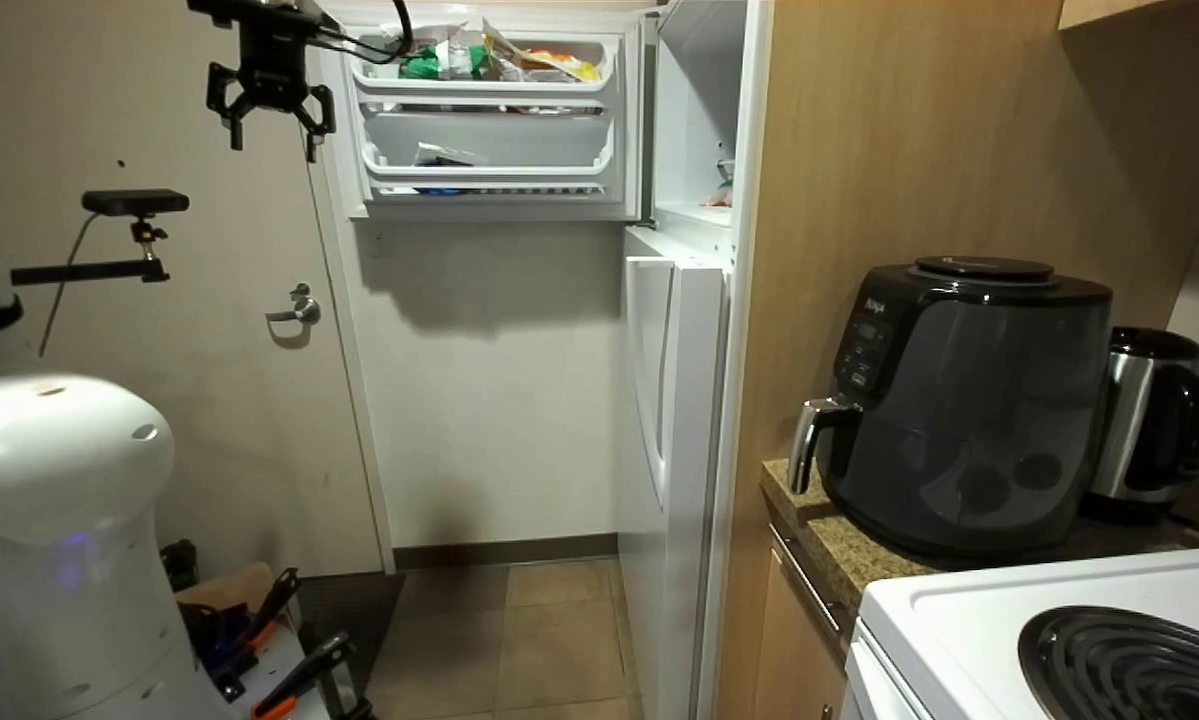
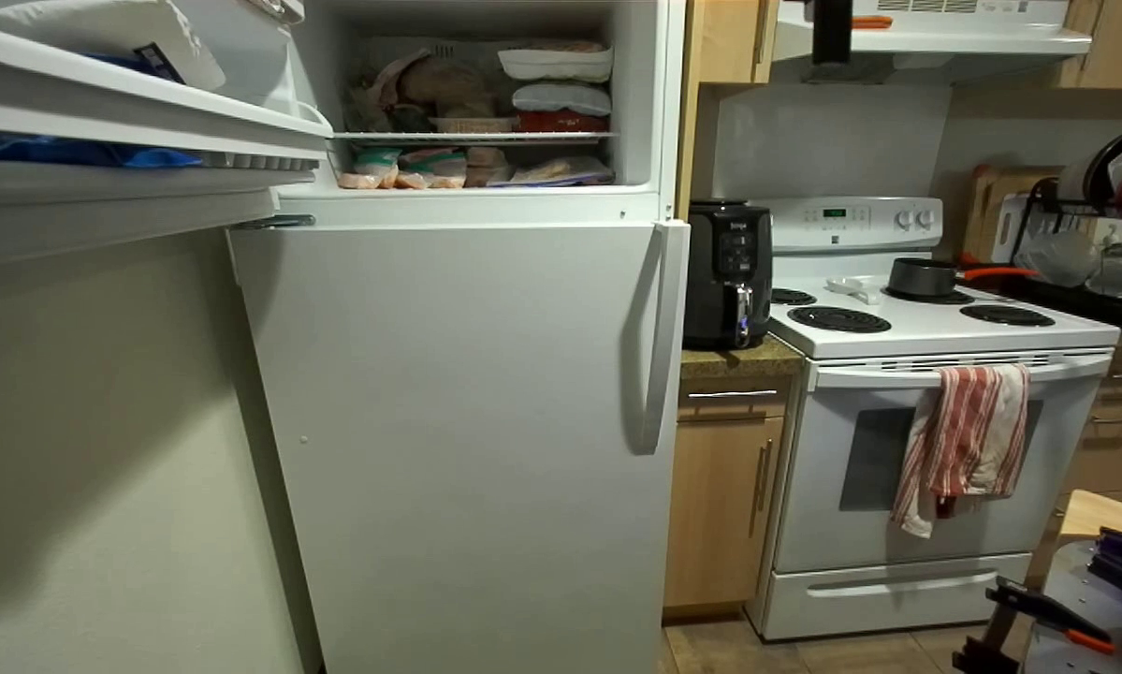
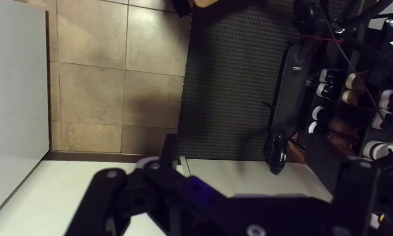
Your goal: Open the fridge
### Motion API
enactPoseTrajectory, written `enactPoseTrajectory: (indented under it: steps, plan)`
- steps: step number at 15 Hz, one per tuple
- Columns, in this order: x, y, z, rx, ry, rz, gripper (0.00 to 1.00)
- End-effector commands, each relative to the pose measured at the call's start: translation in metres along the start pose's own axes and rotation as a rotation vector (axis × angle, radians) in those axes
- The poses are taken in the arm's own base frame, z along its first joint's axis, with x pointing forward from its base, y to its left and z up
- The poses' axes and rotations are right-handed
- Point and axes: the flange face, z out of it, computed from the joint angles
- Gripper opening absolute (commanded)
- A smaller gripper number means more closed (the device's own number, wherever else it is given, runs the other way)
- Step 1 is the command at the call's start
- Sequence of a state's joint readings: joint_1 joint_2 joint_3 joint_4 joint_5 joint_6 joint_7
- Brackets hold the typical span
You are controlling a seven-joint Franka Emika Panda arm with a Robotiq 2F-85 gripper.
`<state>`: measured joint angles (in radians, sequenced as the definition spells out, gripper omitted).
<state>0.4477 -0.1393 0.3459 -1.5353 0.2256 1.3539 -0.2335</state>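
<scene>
The white fridge (image 2: 467, 393) has its small upper door (image 1: 489, 130) swung wide, showing door shelves with bags and packets. Inside the freezer compartment (image 2: 476, 28), bagged food sits above and below a wire shelf. Its large lower door (image 1: 694, 420) is closed, with a long white handle (image 2: 665, 346) along one edge. My gripper (image 1: 274, 142) hangs fingers-down near the free edge of the upper door in an exterior view, apart from the handle. In the wrist view the gripper (image 3: 263, 157) has its fingers spread wide with nothing between them.
A black air fryer (image 1: 969, 410) and a kettle (image 1: 1149, 420) stand on the counter beside the fridge. The white stove (image 2: 935, 337) carries a pot (image 2: 923, 277). A wall door (image 1: 189, 420) lies behind the arm. A scooter (image 3: 291, 88) and shoes (image 3: 329, 83) are on the floor.
</scene>
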Motion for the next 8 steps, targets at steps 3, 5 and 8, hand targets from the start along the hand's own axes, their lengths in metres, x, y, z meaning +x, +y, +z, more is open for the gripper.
enactPoseTrajectory:
  steps: [3,5,8]
  plan:
    - [0.009,0.016,0.030,-0.104,0.061,-0.034,1.00]
    - [0.016,0.023,0.040,-0.122,0.101,-0.021,1.00]
    - [0.023,0.037,0.045,-0.136,0.184,0.022,1.00]
